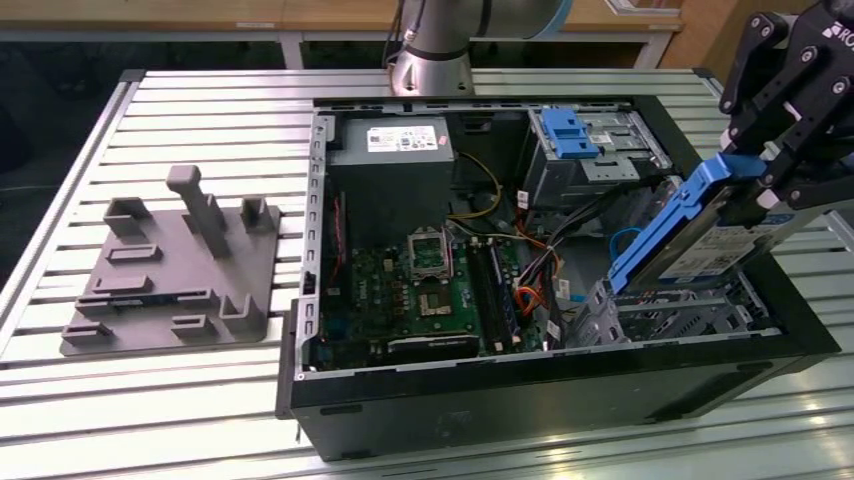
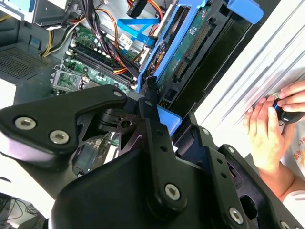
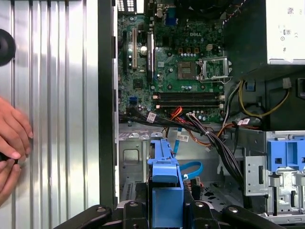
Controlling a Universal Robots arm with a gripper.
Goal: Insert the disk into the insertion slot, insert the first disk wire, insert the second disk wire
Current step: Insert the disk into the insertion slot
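In the exterior view, the black computer case (image 1: 534,400) stood open on the ribbed metal worktop (image 1: 134,400). In its near corner, on the exterior view's right, sat the insertion slot (image 1: 681,312), a silver box with holes in its sides and an open top. The case walls ran close along two of its sides.

The gripper (image 1: 771,185) hung over that corner, and its fingers (image 1: 747,175) were pinched on the high end of the disk (image 1: 707,245). The disk was tilted, with its low end down at the top of the slot. I could not tell if it touched the metal. There was free room above the slot.

The second wrist view showed the disk's green underside (image 2: 190,47) and a person's hands (image 2: 267,126) on the worktop, just outside the case wall. The first wrist view showed the disk's blue frame (image 3: 164,188) from above, with the slot (image 3: 133,157) under it and a bunch of wires (image 3: 209,138) close beside.

Farther in lay the green board (image 1: 427,290). Across the wires from the slot stood the tall bay (image 1: 601,150) with a blue latch (image 1: 567,132). A grey tray (image 1: 174,270) lay well apart on the exterior view's left.
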